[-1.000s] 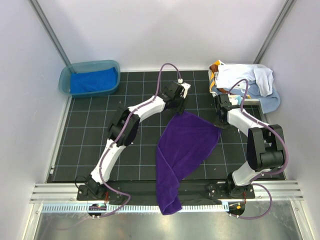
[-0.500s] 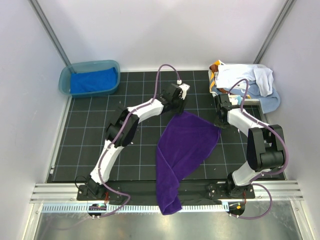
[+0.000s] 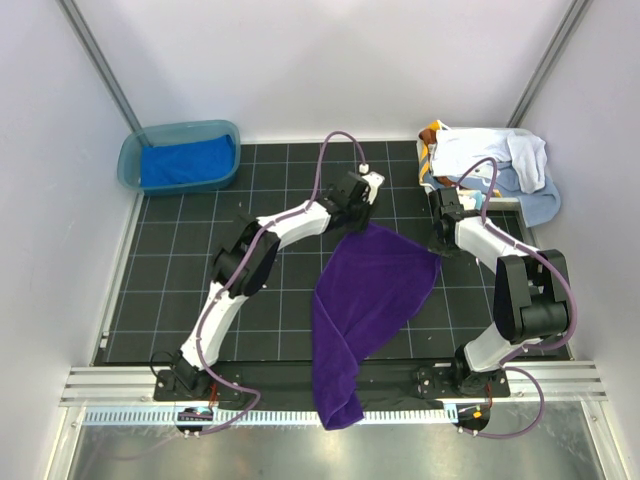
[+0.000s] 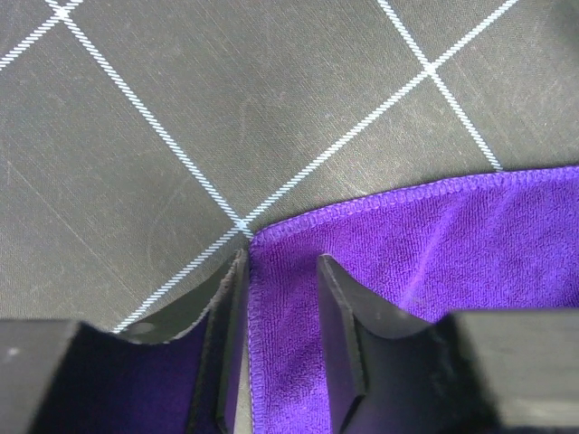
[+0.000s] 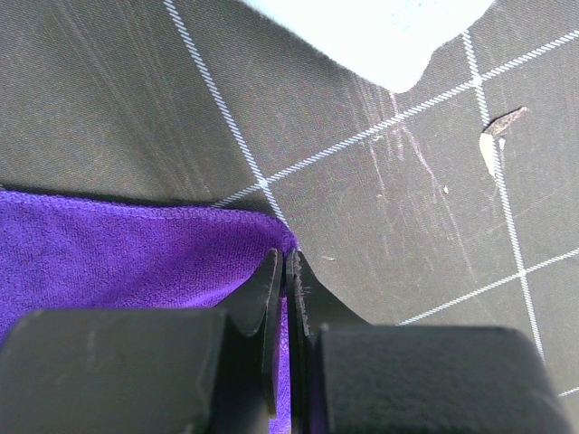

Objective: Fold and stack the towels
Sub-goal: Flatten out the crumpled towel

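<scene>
A deep purple rectangular cloth towel is spread on the black, white-gridded worktop, between the two arms. Its far edge is laid from left to right, and its near end is draped over the worktop's near edge.

The left tool is set down at the far left corner of the purple towel. Its jaws are parted, and the stitched hem is seen between them, straddled but not pinched.

The right tool is closed on the far right corner of the purple towel. Purple cloth is visible between the pressed jaws.

A royal blue cloth towel is laid in a teal translucent plastic tub at the far left corner. A white cloth towel, a light blue cloth towel and an orange-brown cloth towel are heaped at the far right corner, just beyond the right tool.
</scene>
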Controlling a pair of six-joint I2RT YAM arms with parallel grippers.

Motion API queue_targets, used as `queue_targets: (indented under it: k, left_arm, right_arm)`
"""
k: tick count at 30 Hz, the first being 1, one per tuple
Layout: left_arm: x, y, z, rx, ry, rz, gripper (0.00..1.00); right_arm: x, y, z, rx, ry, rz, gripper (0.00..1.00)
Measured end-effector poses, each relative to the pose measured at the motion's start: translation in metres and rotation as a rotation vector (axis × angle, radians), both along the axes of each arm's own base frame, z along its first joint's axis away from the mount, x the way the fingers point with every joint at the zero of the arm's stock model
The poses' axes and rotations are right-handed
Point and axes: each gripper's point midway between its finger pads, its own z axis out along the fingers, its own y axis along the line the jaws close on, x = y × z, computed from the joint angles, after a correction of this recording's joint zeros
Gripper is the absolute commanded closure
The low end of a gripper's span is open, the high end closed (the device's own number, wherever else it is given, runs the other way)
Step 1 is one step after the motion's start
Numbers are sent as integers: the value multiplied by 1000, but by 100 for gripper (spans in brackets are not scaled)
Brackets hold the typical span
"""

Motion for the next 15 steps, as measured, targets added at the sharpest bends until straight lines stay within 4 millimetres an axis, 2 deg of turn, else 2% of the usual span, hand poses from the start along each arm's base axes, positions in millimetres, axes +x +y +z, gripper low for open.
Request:
queue_targets:
  k: [6,9,13,15]
  left_arm:
    - [-5,0,-2,30,-2,-2,82]
    - [-7,-2,-1,32,-2,-9,100]
    - [-6,-1,0,47,-13,13,100]
    - [-7,7,2,78,-14,46,100]
  right_arm:
    - [0,1,0,7,-1,3,99]
    - [0,2,0,13,-1,5,99]
    - [2,6,2,33,-6,15,99]
    - [7,11,11,55,-29,29,99]
